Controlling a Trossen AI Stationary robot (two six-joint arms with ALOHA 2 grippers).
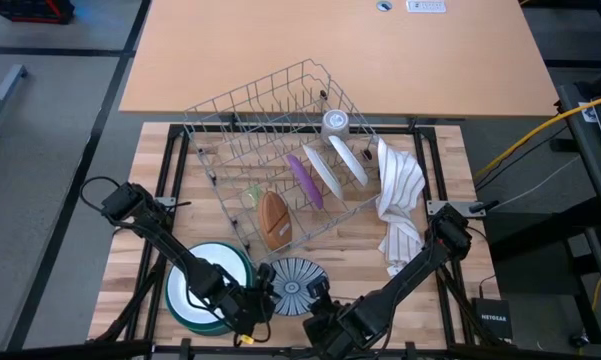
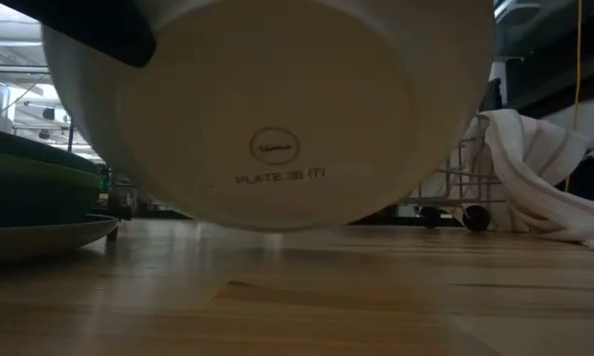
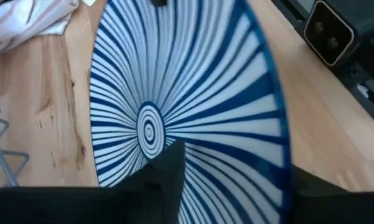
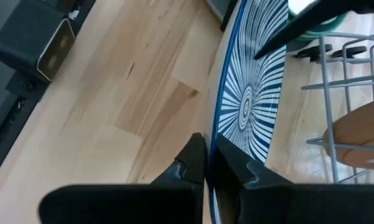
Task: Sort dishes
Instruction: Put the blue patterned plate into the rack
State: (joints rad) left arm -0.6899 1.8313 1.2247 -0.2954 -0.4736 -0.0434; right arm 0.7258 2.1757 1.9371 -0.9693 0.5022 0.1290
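Striped plate (image 1: pixel 293 285) pinched rim-on in the right gripper, the left (image 1: pixel 263 297) closing on it; then release one before moving it, likely toward the stack (image 1: pixel 208 287).

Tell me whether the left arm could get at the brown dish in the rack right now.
Probably not: the left gripper is still closing on the blue-striped plate, held by the right gripper. The brown dish stands uncovered in the rack.

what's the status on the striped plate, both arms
Left gripper still closing and right gripper clamped on the blue-and-white striped round plate, held above the wooden table. Stacked plates close beside it; grey wire rack behind.
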